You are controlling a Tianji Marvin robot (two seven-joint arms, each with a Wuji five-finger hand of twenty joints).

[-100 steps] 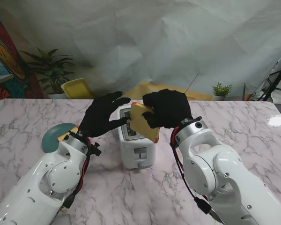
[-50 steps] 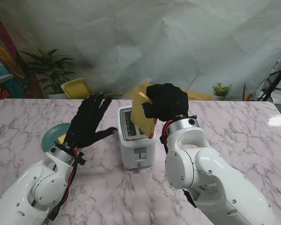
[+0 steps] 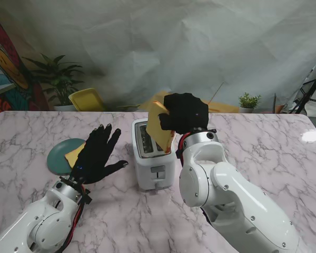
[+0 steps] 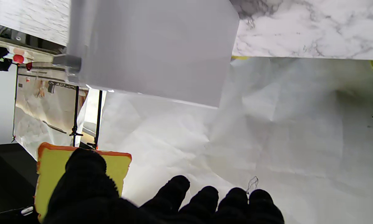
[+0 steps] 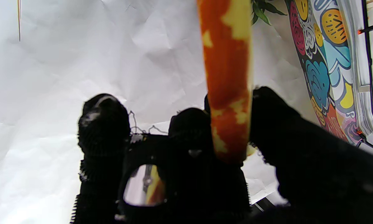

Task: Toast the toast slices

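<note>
A white two-slot toaster (image 3: pixel 152 158) stands at the table's middle; its side shows at the top of the left wrist view (image 4: pixel 149 46). My right hand (image 3: pixel 185 113), in a black glove, is shut on a yellow toast slice (image 3: pixel 159 126) with an orange crust, held tilted just above the toaster's right slot. The slice's edge shows between the fingers in the right wrist view (image 5: pixel 228 77). My left hand (image 3: pixel 95 153) is open with fingers spread, left of the toaster and not touching it. A second slice (image 3: pixel 73 154) lies on a teal plate (image 3: pixel 58 156), partly hidden by that hand.
A yellow chair (image 3: pixel 87 99) and a potted plant (image 3: pixel 55 76) stand beyond the table's far left edge. A small plant (image 3: pixel 248 101) sits past the far right edge. A white crumpled backdrop (image 3: pixel 200 47) closes the back.
My left hand has drawn back from the toaster toward me and to the left, staying open. My right hand has turned the slice a little over the toaster's slots.
</note>
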